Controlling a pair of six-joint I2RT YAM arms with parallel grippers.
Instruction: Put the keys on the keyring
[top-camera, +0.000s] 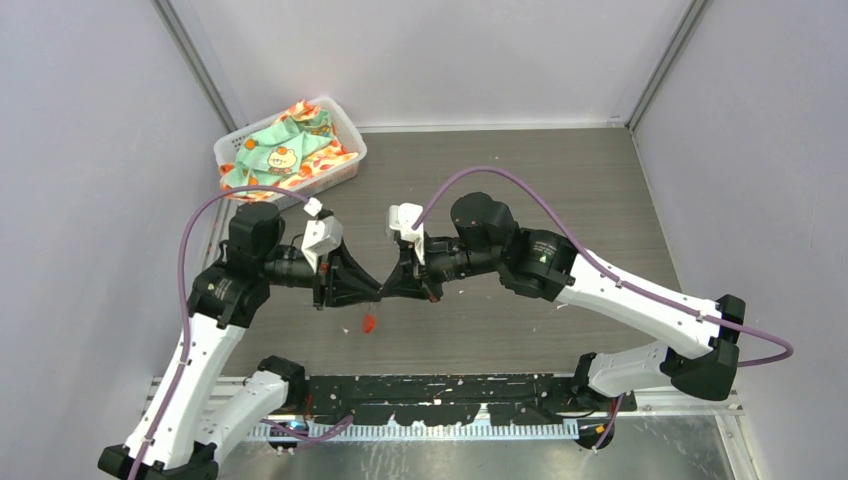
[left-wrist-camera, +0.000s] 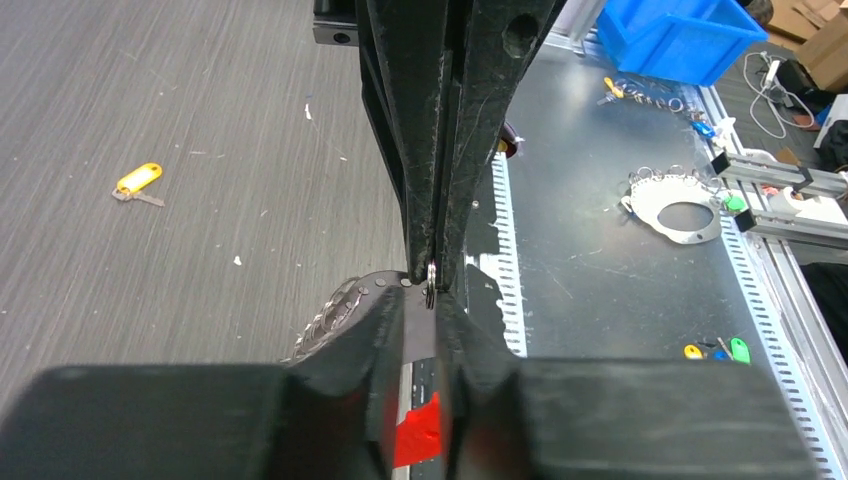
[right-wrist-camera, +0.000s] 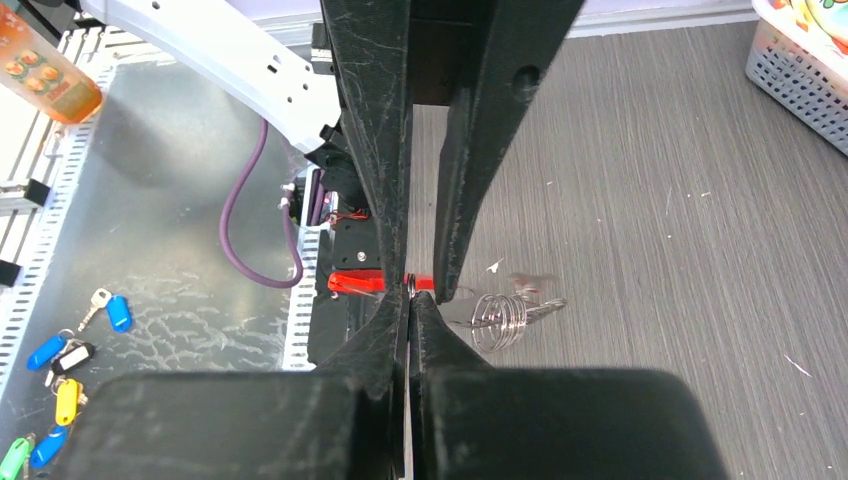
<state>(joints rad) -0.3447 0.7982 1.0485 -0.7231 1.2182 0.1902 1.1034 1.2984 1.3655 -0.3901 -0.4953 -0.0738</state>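
My two grippers meet tip to tip above the table's front middle. The right gripper (right-wrist-camera: 411, 297) is shut on a small metal ring (right-wrist-camera: 410, 284), seen edge-on. The left gripper (left-wrist-camera: 431, 297) stands narrowly open around that same ring (left-wrist-camera: 431, 284), a slim gap showing between its fingers. A red key tag (top-camera: 368, 322) hangs just below the tips and shows red (left-wrist-camera: 418, 430) through the left gripper's gap. The silvery coiled keyring (right-wrist-camera: 498, 318) sits close beside the tips; whether it rests on the table I cannot tell. The yellow-tagged key (left-wrist-camera: 138, 182) lies alone on the wood.
A white basket (top-camera: 345, 170) full of cloth stands at the back left. By the near edge is a metal plate (right-wrist-camera: 180, 300) with several coloured-tag keys (right-wrist-camera: 62, 372). A blue bin (left-wrist-camera: 680, 35) lies beyond it and a ring holder (left-wrist-camera: 685, 205) on it.
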